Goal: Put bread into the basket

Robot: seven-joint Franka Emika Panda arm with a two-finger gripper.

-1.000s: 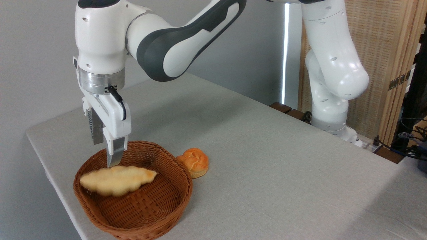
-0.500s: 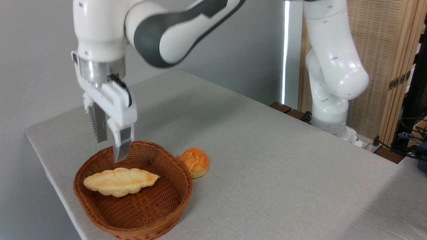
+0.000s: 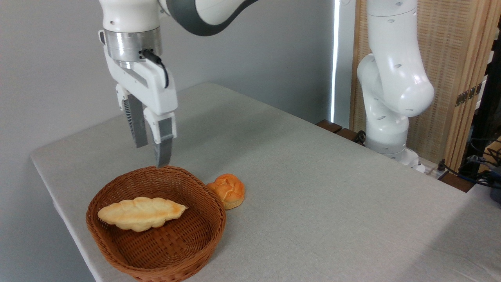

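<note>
Bread (image 3: 141,213) lies inside the basket (image 3: 203,231) at the near left of a grey-clothed table (image 3: 313,203). Gripper (image 3: 150,154) hangs above, fingers parted and empty. Bun (image 3: 228,190) touches the basket's rim; grey wall (image 3: 51,70) behind.

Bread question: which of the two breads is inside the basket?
The long, pale, leaf-shaped bread lies inside the basket. The small round orange-brown bun sits outside on the table, right beside the basket's rim.
</note>
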